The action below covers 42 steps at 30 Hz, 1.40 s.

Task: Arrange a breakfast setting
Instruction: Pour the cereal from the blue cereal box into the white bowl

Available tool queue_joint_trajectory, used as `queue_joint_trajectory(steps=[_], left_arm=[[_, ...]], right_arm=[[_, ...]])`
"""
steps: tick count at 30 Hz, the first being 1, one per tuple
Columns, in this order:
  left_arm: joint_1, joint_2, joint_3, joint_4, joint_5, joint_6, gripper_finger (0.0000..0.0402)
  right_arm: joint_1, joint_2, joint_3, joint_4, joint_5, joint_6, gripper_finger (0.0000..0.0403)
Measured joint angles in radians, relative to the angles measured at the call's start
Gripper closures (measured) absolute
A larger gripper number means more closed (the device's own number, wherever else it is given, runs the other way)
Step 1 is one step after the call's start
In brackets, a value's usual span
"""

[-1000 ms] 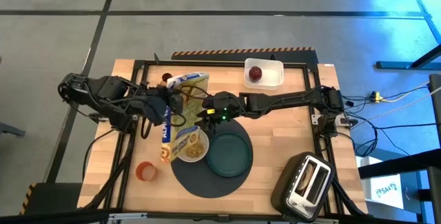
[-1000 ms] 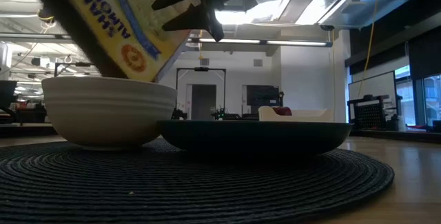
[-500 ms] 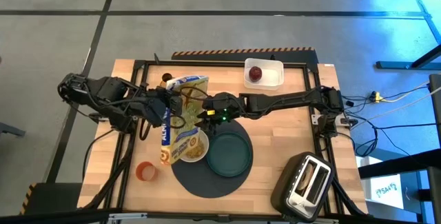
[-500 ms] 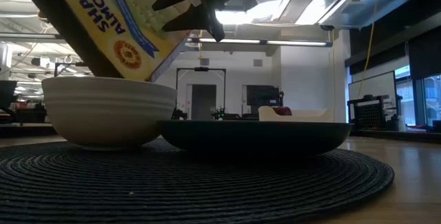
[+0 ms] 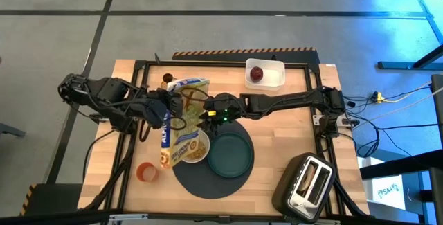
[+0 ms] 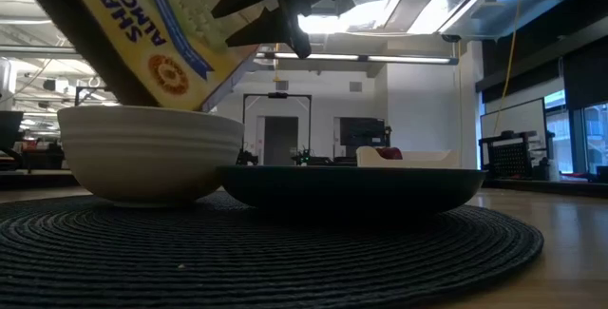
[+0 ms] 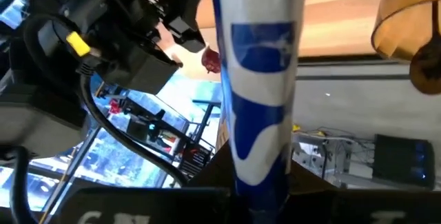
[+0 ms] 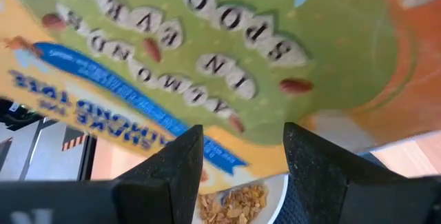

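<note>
The blue and yellow cereal box (image 5: 181,122) is tilted over the white bowl (image 5: 199,150), which holds cereal. The bowl stands on the round dark-grey placemat (image 5: 201,180) beside the teal plate (image 5: 230,156). My left gripper (image 5: 163,112) is shut on the box. My right gripper (image 5: 205,112) is open at the box's right face (image 8: 207,45); I cannot tell if it touches. The orange cup (image 5: 146,172) stands near the front left. The dark-red fruit (image 5: 257,73) lies in a white container. The spoon is in an amber cup. My left gripper holds the cereal box by its narrow blue-and-white side (image 7: 258,176), which runs back between the two fingers. The fingers come level from the table's left, near the upper end of the box. The box is lifted and tilted, its lower end (image 6: 171,100) over the bowl's rim.
A black-and-silver toaster (image 5: 304,183) stands at the front right corner. The white container (image 5: 273,76) is at the far edge. A small brown thing (image 5: 166,79) lies at the far left, behind the box. Bare wood shows right of the plate.
The cereal box has shifted a little in my left gripper's hold. Its lower end has crept toward the table's near left over the bowl. It stays tilted.
</note>
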<state>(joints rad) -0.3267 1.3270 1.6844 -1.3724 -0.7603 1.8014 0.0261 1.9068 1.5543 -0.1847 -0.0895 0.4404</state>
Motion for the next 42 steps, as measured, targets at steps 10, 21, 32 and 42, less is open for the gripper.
queue_joint_trajectory(steps=[10, 21, 32, 42], left_arm=[[0.081, -0.018, 0.0, -0.058, 0.039, -0.077, 0.0389], [0.158, -0.019, 0.0, -0.108, 0.043, -0.144, 0.0389], [0.244, -0.022, 0.0, -0.109, 0.13, -0.154, 0.0389], [0.322, -0.022, 0.0, -0.109, 0.2, -0.153, 0.0389]], right_arm=[[0.0, 0.0, 0.0, 0.0, -0.008, 0.0, 0.021], [0.0, 0.0, 0.0, 0.0, -0.008, 0.0, 0.021], [-0.001, 0.0, 0.0, -0.006, -0.036, 0.001, 0.021], [-0.002, -0.005, 0.054, -0.009, -0.066, 0.031, 0.021]])
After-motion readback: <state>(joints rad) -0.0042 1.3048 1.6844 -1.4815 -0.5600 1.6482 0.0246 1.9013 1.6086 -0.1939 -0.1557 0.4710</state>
